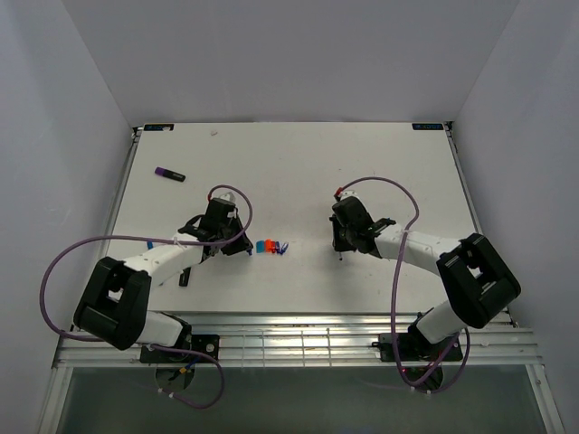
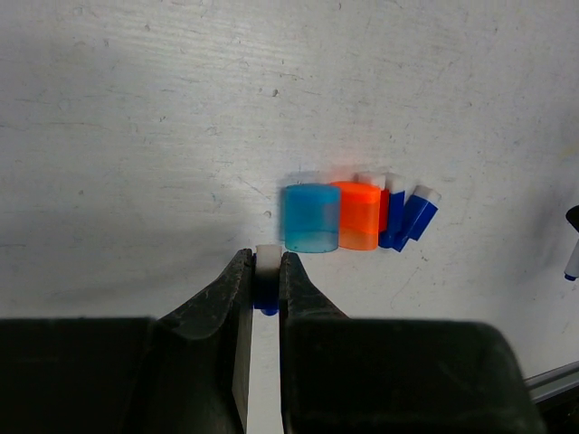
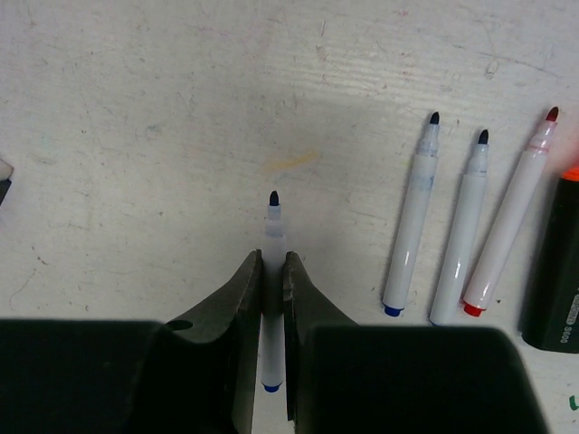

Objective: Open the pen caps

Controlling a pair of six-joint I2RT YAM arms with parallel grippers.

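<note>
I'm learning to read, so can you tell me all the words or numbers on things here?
None can be read.
White print on the black plastic highlighter body with the orange end: blurred, cut off.
Two small dark stickers at the far corners of the white table: too small.

From the top view we look down from above and behind the two arm bases onto the whole white surface. The left arm reaches in from lower left and the right arm from lower right. From the left wrist we look forward along its own jaws, very near the surface, at a row of loose pen caps. The top view shares that row as a small coloured cluster between the arms. From the right wrist we look past its jaws, equally close, at three pens lying side by side, which we cannot make out from above.
</note>
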